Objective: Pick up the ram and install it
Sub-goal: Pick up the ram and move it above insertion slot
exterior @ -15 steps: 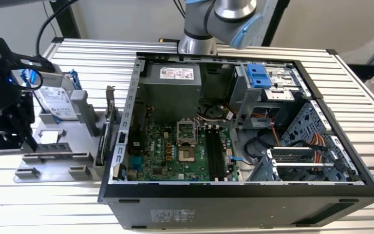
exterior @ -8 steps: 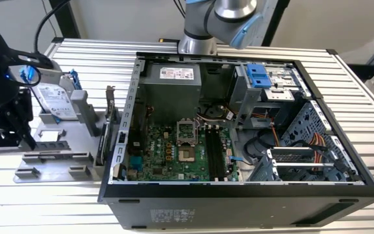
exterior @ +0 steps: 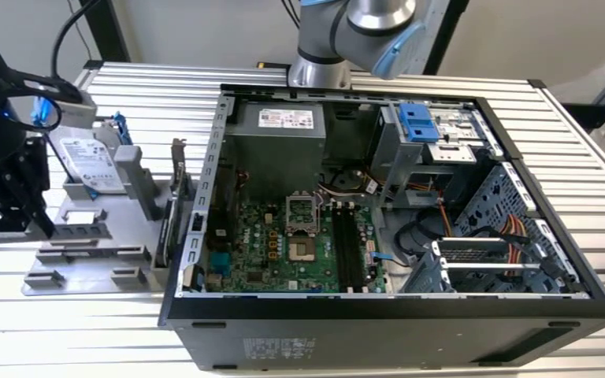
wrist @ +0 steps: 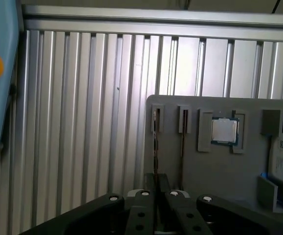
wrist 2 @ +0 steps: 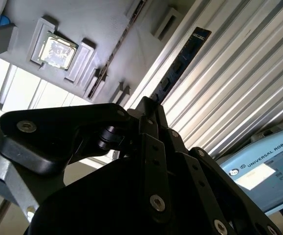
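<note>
Ram (wrist 2: 181,61) shows edge-on, clamped between the pincer's (wrist: 158,188) narrow-set fingers and lined up with a slot in the grey holder (exterior: 82,236). In the exterior view, that holder lies left on the ribbed tabletop (exterior: 72,331), with the open computer case (exterior: 387,335) to its right.

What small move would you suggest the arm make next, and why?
Probably a short, straight move toward the computer case. In both wrist views the gripper looks shut on the ram, which seems to hang above the outermost slot of the grey tray, already clear of it. The open computer case lies to the exterior view's right.
</note>
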`<state>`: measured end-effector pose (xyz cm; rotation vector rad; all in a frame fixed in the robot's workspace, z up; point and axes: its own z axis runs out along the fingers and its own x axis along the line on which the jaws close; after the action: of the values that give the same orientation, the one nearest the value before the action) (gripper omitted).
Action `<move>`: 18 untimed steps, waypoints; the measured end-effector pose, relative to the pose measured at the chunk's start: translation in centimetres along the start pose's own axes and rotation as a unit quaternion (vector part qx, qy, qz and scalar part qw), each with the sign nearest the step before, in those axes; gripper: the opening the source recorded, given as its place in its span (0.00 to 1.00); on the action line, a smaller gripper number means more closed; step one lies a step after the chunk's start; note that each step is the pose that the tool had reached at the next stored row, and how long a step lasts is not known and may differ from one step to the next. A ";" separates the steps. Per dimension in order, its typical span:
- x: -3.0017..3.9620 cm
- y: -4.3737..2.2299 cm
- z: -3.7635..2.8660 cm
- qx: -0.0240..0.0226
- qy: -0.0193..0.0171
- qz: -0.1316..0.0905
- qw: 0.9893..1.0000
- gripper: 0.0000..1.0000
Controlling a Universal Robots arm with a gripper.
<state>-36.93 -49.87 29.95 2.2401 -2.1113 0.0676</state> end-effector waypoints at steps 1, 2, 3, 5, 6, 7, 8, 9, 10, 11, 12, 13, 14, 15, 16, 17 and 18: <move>0.01 0.00 -0.10 0.000 0.000 0.000 1.000 0.00; 0.01 0.00 -0.21 0.000 0.000 0.000 1.000 0.00; 0.03 0.00 -0.31 0.000 0.000 0.000 1.000 0.00; 0.04 0.01 -0.51 0.000 0.000 0.000 1.000 0.00; 0.05 0.01 -0.62 0.000 0.000 0.000 1.000 0.00; 0.05 0.01 -0.72 0.000 0.000 0.000 1.000 0.00; 0.06 0.01 -0.82 0.000 0.000 0.000 1.000 0.00; 0.07 0.01 -0.93 0.000 0.000 0.000 1.000 0.00; 0.08 0.01 -1.03 0.000 0.000 0.000 1.000 0.00; 0.09 0.02 -1.13 0.000 0.000 0.000 1.000 0.00; 0.09 0.02 -1.22 0.000 0.000 0.000 1.000 0.00; 0.10 0.02 -1.32 0.000 0.000 0.000 1.000 0.00; 0.11 0.02 -1.43 0.000 0.000 0.000 1.000 0.00; 0.12 0.02 -1.54 0.000 0.000 0.000 1.000 0.00; 0.12 0.03 -1.65 0.000 0.000 0.000 1.000 0.00; 0.13 0.03 -1.76 0.000 0.000 0.000 1.000 0.00; 0.14 0.03 -1.86 0.000 0.000 0.000 1.000 0.00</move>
<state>-36.93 -49.87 31.81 2.2401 -2.1113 0.0677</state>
